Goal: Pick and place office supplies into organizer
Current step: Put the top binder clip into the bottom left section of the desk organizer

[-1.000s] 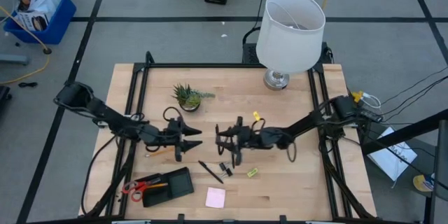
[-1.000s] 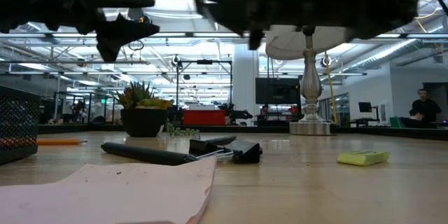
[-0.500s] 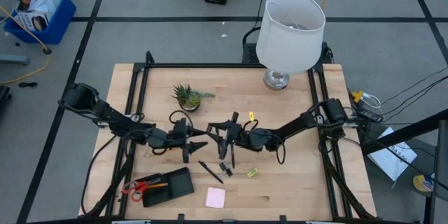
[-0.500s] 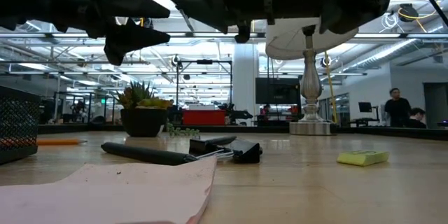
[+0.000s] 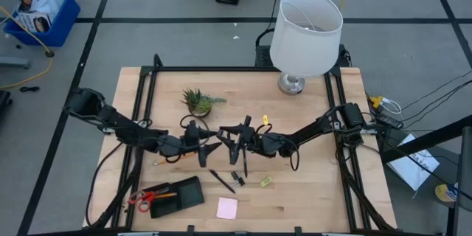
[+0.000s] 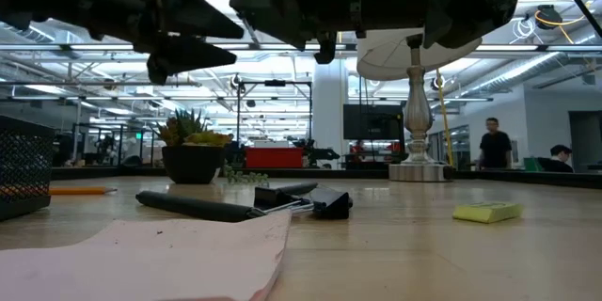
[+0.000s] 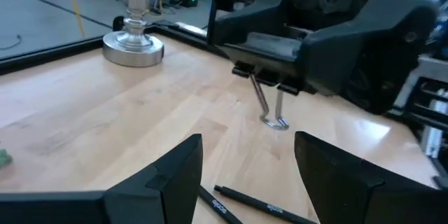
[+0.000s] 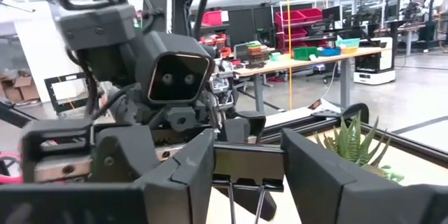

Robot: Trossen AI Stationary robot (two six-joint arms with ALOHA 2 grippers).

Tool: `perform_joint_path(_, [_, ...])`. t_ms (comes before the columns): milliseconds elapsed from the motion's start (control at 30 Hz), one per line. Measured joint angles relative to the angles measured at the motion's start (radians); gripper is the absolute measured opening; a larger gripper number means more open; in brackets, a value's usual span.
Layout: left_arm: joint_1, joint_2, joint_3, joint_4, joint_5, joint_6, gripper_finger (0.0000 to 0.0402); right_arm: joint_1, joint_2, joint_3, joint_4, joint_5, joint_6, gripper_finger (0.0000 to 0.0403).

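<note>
From above, both arms met over the middle of the table. The right gripper [image 5: 234, 146] and the left gripper [image 5: 210, 150] faced each other almost tip to tip. The organizer [image 5: 177, 195] sat near the front left edge, with the scissors [image 5: 144, 195] and a pencil lying in it. Still loose on the wood were a pen [image 5: 221, 181], a second binder clip [image 5: 237, 178], a yellow-green block [image 5: 265, 181], the pink pad [image 5: 226, 207] and a pencil [image 5: 164, 160]. So only a small part of the job looked done.

At table height, the pen [image 6: 198, 208] and the clip [image 6: 310, 200] lay together, the block [image 6: 487, 212] off to one side, the pad [image 6: 160, 249] nearest the lens. Both arms hung dark above, touching nothing on the table.

In the left wrist view, that arm's own fingers [image 7: 175, 175] stood apart with nothing between them. Ahead, the other gripper held a binder clip [image 7: 269, 91] with its wire handles hanging down over the wood.

In the right wrist view, the fingers [image 8: 183, 175] were clamped on that clip [image 8: 246, 164], lifted clear, with the left arm directly ahead. It looked like a handover or a carry toward the organizer.
</note>
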State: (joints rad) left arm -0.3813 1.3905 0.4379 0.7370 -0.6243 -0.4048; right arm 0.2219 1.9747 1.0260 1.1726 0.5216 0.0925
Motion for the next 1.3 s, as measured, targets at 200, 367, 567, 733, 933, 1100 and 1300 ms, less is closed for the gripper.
perform_joint_path(200, [-0.007,0.012,0.049,-0.076,-0.009,0.010,0.0232,0.000,0.000,0.000,-0.010,-0.001,0.000,0.0147])
perform_joint_path(367, [-0.003,0.013,0.050,-0.076,-0.013,-0.014,0.0232,0.000,0.000,0.000,-0.011,-0.002,0.000,0.0145])
perform_joint_path(567, [0.017,0.013,0.050,-0.075,-0.014,-0.052,0.0232,0.000,0.000,0.000,-0.011,-0.002,0.000,0.0145])
perform_joint_path(733, [0.033,0.039,0.052,-0.068,-0.014,-0.092,0.0232,0.000,0.000,-0.002,-0.018,0.003,0.000,0.0145])
perform_joint_path(933, [0.045,0.103,0.051,0.019,0.010,-0.095,0.0232,-0.007,-0.001,-0.001,-0.027,-0.001,0.013,0.0144])
perform_joint_path(1100, [0.045,0.115,0.052,0.049,0.010,-0.091,0.0232,-0.006,-0.001,-0.001,-0.041,-0.003,0.021,0.0146])
perform_joint_path(1300, [0.042,0.115,0.052,0.055,-0.015,-0.066,0.0230,-0.006,-0.001,-0.001,-0.047,-0.003,0.030,0.0143])
